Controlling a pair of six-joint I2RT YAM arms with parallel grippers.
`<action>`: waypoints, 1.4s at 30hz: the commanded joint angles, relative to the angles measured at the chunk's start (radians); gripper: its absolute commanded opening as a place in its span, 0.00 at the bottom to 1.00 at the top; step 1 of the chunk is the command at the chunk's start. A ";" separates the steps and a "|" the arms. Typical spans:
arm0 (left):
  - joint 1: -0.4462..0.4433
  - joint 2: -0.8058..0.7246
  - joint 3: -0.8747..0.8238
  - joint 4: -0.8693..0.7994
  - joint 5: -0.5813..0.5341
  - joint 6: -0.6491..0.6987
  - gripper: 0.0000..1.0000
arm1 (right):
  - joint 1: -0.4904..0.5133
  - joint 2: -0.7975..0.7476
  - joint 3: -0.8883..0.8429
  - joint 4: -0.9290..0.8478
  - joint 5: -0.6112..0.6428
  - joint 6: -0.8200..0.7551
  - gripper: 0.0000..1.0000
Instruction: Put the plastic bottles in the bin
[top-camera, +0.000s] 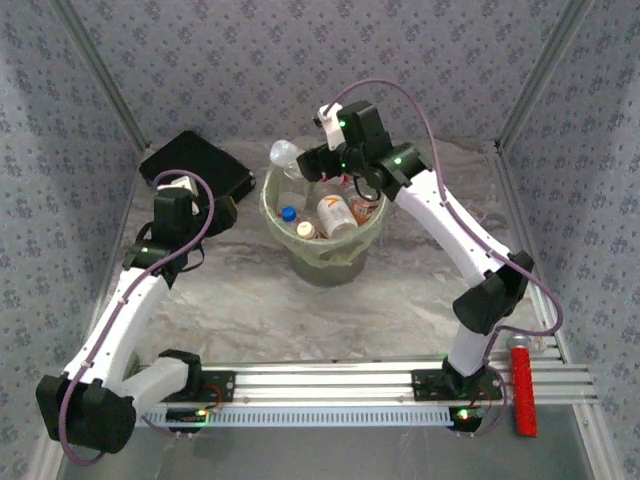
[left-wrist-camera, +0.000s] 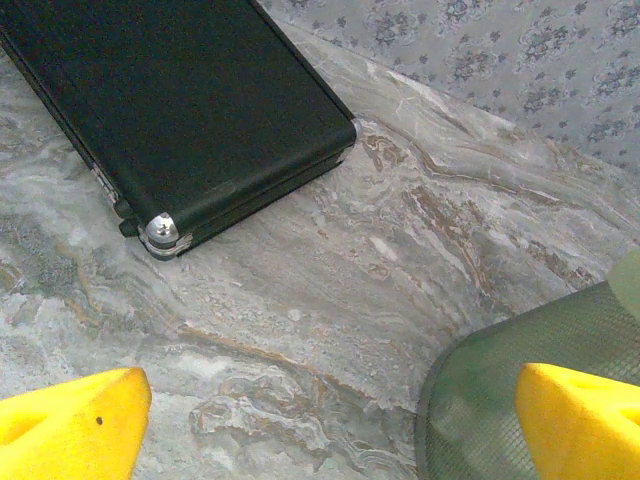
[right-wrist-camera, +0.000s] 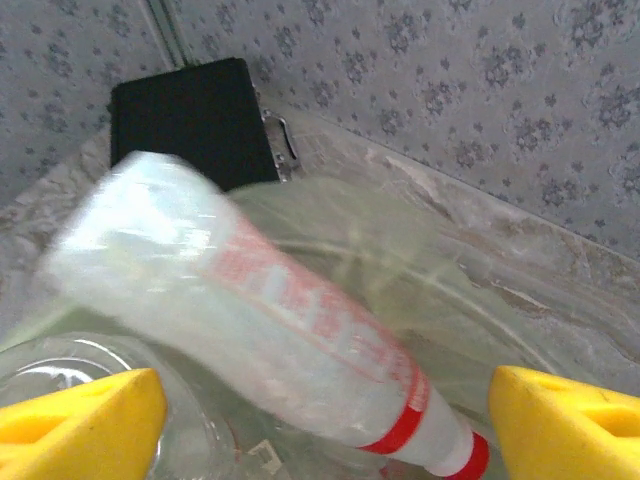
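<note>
The right gripper (right-wrist-camera: 325, 400) hangs over the far left rim of the bin (top-camera: 330, 262). Its yellow fingers are spread wide, with a blurred, clear, red-capped bottle (right-wrist-camera: 250, 320) between them, apparently loose and touching neither finger. Several other bottles (top-camera: 337, 215) lie inside the bin. The left gripper (left-wrist-camera: 330, 415) is open and empty above the table (left-wrist-camera: 380, 260), between the bin and a black case (left-wrist-camera: 190, 100). The loose bottle is very near the rim, so it may strike the edge, bounce, and fall outside toward the case.
</note>
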 joint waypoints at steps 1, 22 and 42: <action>0.007 -0.016 -0.001 0.016 0.014 -0.008 0.93 | 0.020 -0.007 -0.109 -0.076 0.059 -0.007 0.86; 0.009 0.016 0.087 -0.037 -0.078 0.103 0.99 | -0.139 -0.179 -0.012 -0.132 -0.085 -0.001 1.00; 0.118 0.128 -0.446 0.654 -0.330 0.381 1.00 | -0.673 -0.385 -1.137 0.675 0.152 0.070 1.00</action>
